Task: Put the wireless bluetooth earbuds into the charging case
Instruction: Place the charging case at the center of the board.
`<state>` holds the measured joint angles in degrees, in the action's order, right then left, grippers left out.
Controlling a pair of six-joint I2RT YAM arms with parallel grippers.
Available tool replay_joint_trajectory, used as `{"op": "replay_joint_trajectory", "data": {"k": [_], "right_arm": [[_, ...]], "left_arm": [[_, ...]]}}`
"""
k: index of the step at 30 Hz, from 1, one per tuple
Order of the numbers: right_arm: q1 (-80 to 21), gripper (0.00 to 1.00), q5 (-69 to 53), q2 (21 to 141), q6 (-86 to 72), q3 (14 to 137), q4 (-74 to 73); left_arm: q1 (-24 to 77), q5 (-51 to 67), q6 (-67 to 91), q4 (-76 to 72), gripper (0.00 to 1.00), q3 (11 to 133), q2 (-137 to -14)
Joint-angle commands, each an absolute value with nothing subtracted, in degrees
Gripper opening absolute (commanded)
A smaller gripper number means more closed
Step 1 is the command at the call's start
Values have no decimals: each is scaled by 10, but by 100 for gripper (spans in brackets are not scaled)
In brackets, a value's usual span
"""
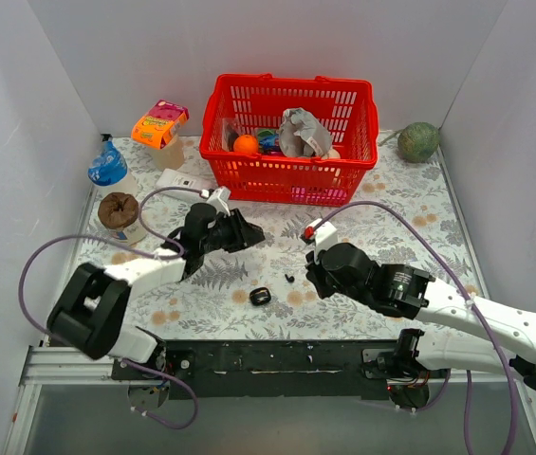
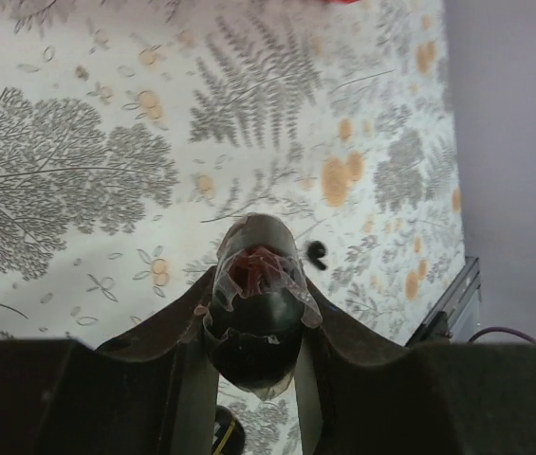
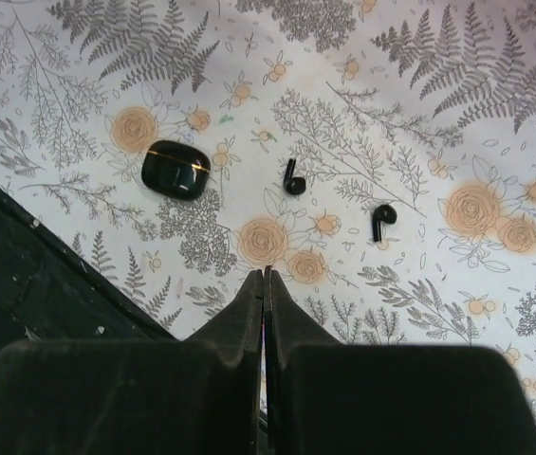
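Observation:
The charging case (image 1: pixel 260 296) is a small black oval on the floral cloth near the front edge. In the right wrist view the charging case (image 3: pixel 176 169) shows a gold line across it. Two black earbuds (image 3: pixel 293 178) (image 3: pixel 382 218) lie loose to the right of it. In the top view one earbud (image 1: pixel 289 278) shows beside the right gripper, and one earbud (image 2: pixel 317 250) shows in the left wrist view. My right gripper (image 3: pixel 266 271) (image 1: pixel 313 281) is shut and empty, hovering near the earbuds. My left gripper (image 2: pixel 258 284) (image 1: pixel 249 234) is shut on a dark rounded thing in clear wrap (image 2: pixel 256 313).
A red basket (image 1: pixel 291 175) full of items stands at the back centre. A green melon (image 1: pixel 419 142) sits at the back right. A blue-capped bottle (image 1: pixel 108 171), a brown-lidded cup (image 1: pixel 119 213), an orange packet (image 1: pixel 158 123) and a white box (image 1: pixel 180 180) stand at the left. The black table edge (image 3: pixel 21 275) is close.

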<state>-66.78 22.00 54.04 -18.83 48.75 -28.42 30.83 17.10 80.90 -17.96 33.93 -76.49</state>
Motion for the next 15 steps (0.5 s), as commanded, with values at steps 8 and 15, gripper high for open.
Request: {"op": "replay_joint_trajectory", "data": {"k": [8,15], "right_arm": [[-666,1,199,498,-200,466,-236],[-666,2,201,498,-199,463,-238]], "left_arm": [[275,267,752,-65,0,483,-1000],[264,264,744,-26,24,495,-1042]]}}
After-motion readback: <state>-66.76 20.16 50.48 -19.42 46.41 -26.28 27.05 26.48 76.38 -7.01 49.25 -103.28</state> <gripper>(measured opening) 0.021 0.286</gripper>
